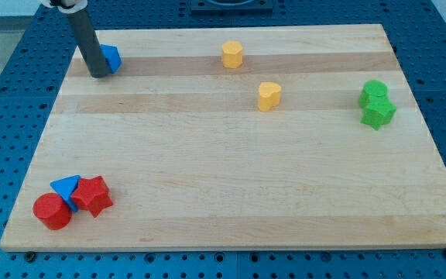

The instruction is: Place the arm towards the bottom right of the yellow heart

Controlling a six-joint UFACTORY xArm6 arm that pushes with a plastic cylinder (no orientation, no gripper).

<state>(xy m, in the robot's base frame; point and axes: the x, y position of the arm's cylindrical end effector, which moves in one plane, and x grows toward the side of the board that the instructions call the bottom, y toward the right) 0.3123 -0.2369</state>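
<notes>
The yellow heart (269,95) lies on the wooden board right of centre, in the upper half. A yellow hexagonal block (232,54) lies up and to the left of it, near the board's top edge. My dark rod comes down at the view's top left, and my tip (98,74) rests on the board just left of a blue block (111,58), touching or nearly touching it. The tip is far to the left of the yellow heart, slightly above its level.
Two green blocks (376,103) sit together near the board's right edge. At the bottom left a red cylinder (52,211), a blue triangle (66,187) and a red star-like block (93,195) are clustered. Blue perforated table (6,93) surrounds the board.
</notes>
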